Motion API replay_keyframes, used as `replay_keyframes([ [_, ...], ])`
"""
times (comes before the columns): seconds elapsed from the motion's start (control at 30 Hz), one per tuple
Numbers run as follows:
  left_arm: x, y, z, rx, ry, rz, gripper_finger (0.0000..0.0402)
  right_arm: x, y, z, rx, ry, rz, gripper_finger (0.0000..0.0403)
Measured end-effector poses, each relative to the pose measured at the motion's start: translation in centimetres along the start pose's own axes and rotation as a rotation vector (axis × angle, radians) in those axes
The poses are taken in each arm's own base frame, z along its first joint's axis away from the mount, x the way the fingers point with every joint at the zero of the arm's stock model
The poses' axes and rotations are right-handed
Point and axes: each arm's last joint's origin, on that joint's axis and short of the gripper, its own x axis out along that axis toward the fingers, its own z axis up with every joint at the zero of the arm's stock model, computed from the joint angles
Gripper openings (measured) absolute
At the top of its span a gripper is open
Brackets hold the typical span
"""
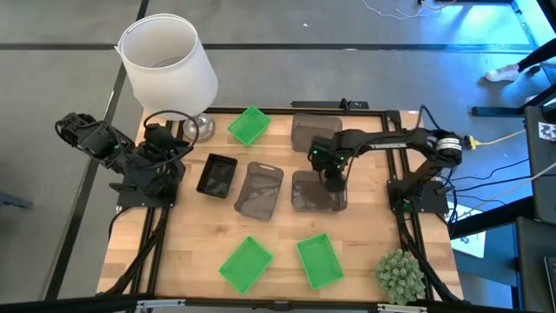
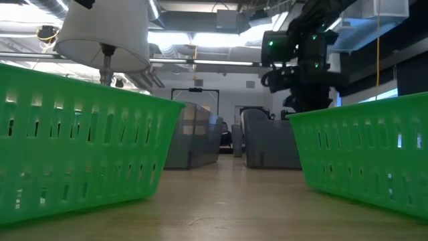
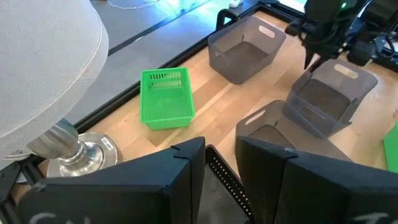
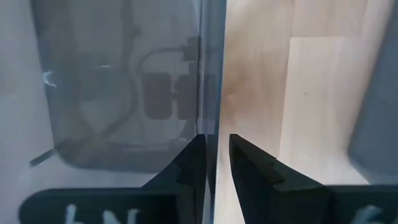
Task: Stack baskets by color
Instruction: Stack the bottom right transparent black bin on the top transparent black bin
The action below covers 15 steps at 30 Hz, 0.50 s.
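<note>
Three smoky grey baskets are on the table: one at the far edge [image 1: 314, 132], one in the middle [image 1: 259, 189], and one right of it [image 1: 313, 198]. My right gripper [image 1: 333, 180] points down on that last basket and is slightly open around its wall. A black basket [image 1: 217, 176] stands left of the middle. One green basket [image 1: 248, 126] sits far back and two more [image 1: 245, 263] [image 1: 319, 259] stand near the front edge. My left gripper [image 3: 221, 155] waits raised at the table's left side, narrowly open, with nothing between its fingers. My right gripper straddles the grey basket's far wall [image 4: 212, 134] near the right corner, one finger [image 4: 189, 165] inside the basket and the other outside. The fingers come from above and point down. The basket's bottom rests on the table.
A white lamp [image 1: 169, 61] stands at the far left corner on its metal foot [image 3: 68, 152]. A round green plant ball [image 1: 400, 276] sits at the near right corner. Bare wood lies in front of the grey baskets and between the near green ones.
</note>
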Motion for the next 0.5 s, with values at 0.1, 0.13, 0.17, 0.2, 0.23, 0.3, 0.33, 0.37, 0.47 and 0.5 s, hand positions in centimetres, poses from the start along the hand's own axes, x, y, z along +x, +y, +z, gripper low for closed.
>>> replay_keyframes([
  [0.1, 0.0, 0.0, 0.0, 0.0, 0.0, 0.0, 0.0082, 1.3, -0.3, 0.6, 0.0, 0.005, -0.001, 0.0071],
  [0.13, 0.0, 0.0, 0.0, 0.001, 0.0, 0.0, 0.0082, 1.8, -0.3, 0.7, 0.0, 0.011, 0.001, 0.0071],
  [0.17, 0.0, 0.0, 0.0, 0.002, 0.0, 0.0, 0.0082, 2.2, -0.4, 0.8, 0.0, 0.02, 0.003, 0.0071],
  [0.2, 0.0, 0.0, 0.0, 0.002, 0.0, 0.0, 0.0082, 2.5, -0.5, 0.8, 0.0, 0.028, 0.005, 0.0071],
  [0.23, 0.0, 0.0, 0.0, 0.002, 0.0, 0.0, 0.0082, 2.8, -0.5, 0.9, 0.001, 0.037, 0.007, 0.0071],
  [0.3, 0.0, 0.0, 0.0, 0.002, 0.0, 0.0, 0.0082, 3.2, -0.5, 0.9, 0.006, 0.047, 0.01, 0.0061],
  [0.33, 0.0, 0.0, 0.0, 0.002, 0.0, 0.0, 0.0082, 3.3, -0.6, 1.0, 0.01, 0.044, 0.009, 0.0052],
  [0.37, 0.0, 0.0, 0.0, 0.003, 0.0, 0.0, 0.0082, 3.4, -0.6, 1.1, 0.014, 0.034, 0.007, 0.004],
  [0.47, 0.0, 0.0, 0.0, 0.021, 0.0, 0.0, 0.0082, 3.3, -0.7, 1.3, 0.035, 0.019, 0.003, 0.0009],
  [0.5, 0.0, 0.0, 0.0, 0.025, 0.0, 0.0, 0.0082, 3.1, -0.7, 1.4, 0.045, 0.017, 0.003, 0.0008],
])
